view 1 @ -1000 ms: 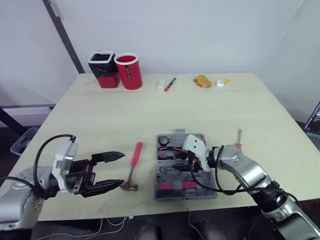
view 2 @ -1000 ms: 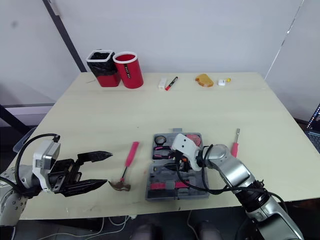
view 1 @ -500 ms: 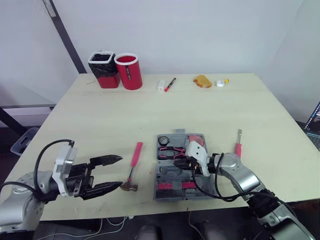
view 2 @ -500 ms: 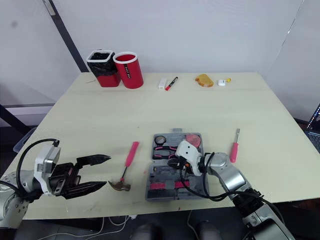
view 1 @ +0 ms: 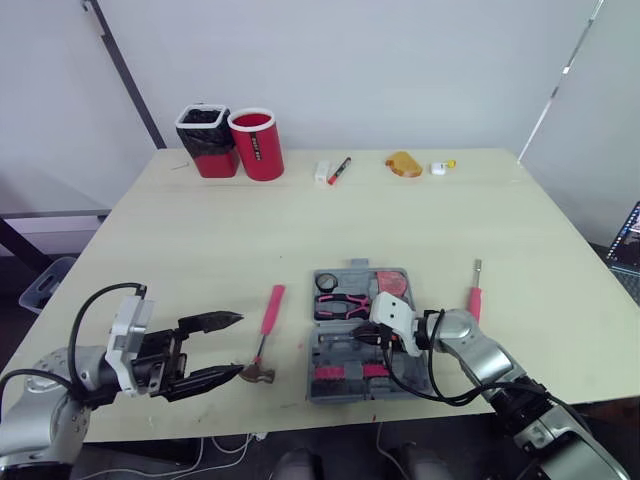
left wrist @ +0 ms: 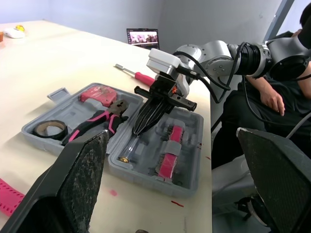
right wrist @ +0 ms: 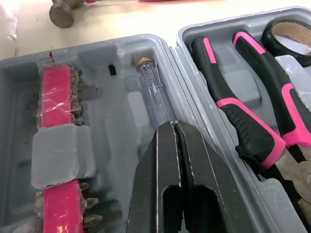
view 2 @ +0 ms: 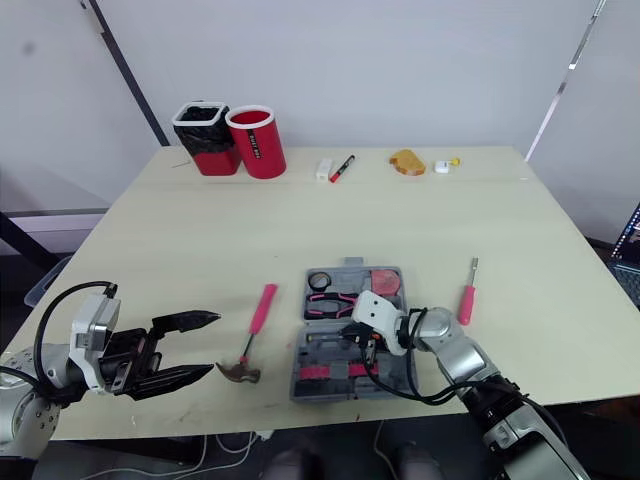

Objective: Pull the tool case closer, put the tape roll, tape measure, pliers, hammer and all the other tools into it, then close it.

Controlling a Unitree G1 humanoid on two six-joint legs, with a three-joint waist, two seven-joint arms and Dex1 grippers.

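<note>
The table [view 1: 200,230] fills most of the head view. The open grey case [right wrist: 104,126] lies at lower centre, near the table's front edge, lid flat.

The left gripper [view 1: 238,346] sits at lower left, its 2 fingers spread wide and holding nothing. Its tips are just left of the hammer head, not touching. The right gripper [right wrist: 174,128] comes in from lower right over the case. Its 2 fingers are pressed together with no gap and nothing between them, the tip pointing down at the case's lower half.

At upper left stand 2 containers side by side, a white-rimmed bin [view 1: 204,139] and a red cup [view 1: 257,143].

The hammer [view 1: 268,320] lies on the table just left of the case, pink handle pointing up the frame and head toward the front edge. The pliers [right wrist: 243,121], black and pink, lie in the case's upper half. A pink screwdriver [view 1: 476,295] lies on the table right of the case, apart from it.

The red tape measure [view 1: 392,283] sits in the case's upper right corner and the tape roll [view 1: 326,284] in its upper left. A clear-handled driver [right wrist: 153,90] rests in the lower half, just beyond the right fingertips, beside 2 pink bit holders [right wrist: 56,94].

A marker [view 1: 340,168] lies at top centre.
</note>
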